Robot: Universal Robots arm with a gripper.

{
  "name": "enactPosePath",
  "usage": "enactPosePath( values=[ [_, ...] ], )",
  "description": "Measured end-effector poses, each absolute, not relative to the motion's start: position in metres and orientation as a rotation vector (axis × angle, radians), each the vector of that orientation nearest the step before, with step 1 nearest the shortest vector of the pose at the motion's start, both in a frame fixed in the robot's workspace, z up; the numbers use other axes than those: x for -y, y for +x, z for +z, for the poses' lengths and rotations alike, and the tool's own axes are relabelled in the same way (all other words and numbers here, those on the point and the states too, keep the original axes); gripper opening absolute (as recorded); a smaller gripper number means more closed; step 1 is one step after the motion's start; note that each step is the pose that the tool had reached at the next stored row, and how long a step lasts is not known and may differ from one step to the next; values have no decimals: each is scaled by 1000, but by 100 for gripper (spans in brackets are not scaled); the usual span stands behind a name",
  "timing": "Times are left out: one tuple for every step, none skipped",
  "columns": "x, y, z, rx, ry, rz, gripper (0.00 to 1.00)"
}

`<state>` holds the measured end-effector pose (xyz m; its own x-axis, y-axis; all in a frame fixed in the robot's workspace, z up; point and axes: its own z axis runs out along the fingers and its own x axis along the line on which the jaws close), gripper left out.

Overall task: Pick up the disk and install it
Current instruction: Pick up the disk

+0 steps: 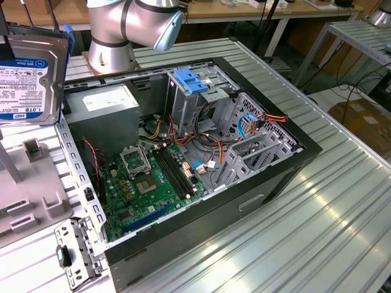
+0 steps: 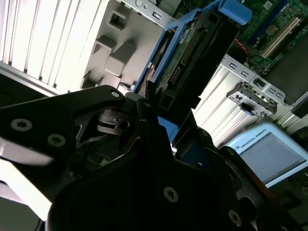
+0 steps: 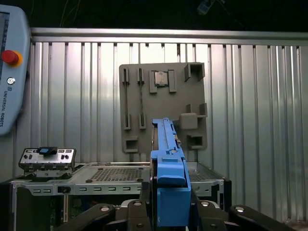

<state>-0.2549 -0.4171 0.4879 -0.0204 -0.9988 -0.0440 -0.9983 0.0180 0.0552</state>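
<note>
A white label [image 1: 24, 91] with a blue band and rows of black print covers the flat silver-metal disk [image 1: 36, 46]. A white sticker [image 1: 104, 99] with fine print lies on the big grey power-supply box [image 1: 101, 137]. The pale grey teach pendant [image 3: 9, 82] bears dark lettering along its edge, near a red button [image 3: 9, 57], and more by its screen [image 2: 269, 154].

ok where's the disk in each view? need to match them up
Exterior view: the disk, label toward camera, at the exterior view's far left.
First wrist view: the disk edge-on, blue rail facing camera, gripped in the hand.
Second wrist view: the disk, circuit-board side showing.
Shared landmark: the grey fixture plate.
</note>
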Motion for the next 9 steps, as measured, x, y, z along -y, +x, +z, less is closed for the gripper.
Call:
enactPosePath(
  values=[
    [418, -255, 487, 2242, 2188, -110, 37],
    [418, -255, 487, 2245, 2185, -110, 37],
    [418, -254, 487, 2249, 2181, -110, 37],
    [418, -253, 487, 2253, 2177, -110, 37],
    [418, -251, 486, 2254, 2175, -110, 37],
    [418, -249, 486, 2255, 2173, -110, 37],
    [418, -247, 486, 2256, 2172, -110, 37],
    [418, -245, 486, 2256, 2171, -109, 37],
    [418, -244, 485, 2257, 2169, -109, 37]
  ],
)
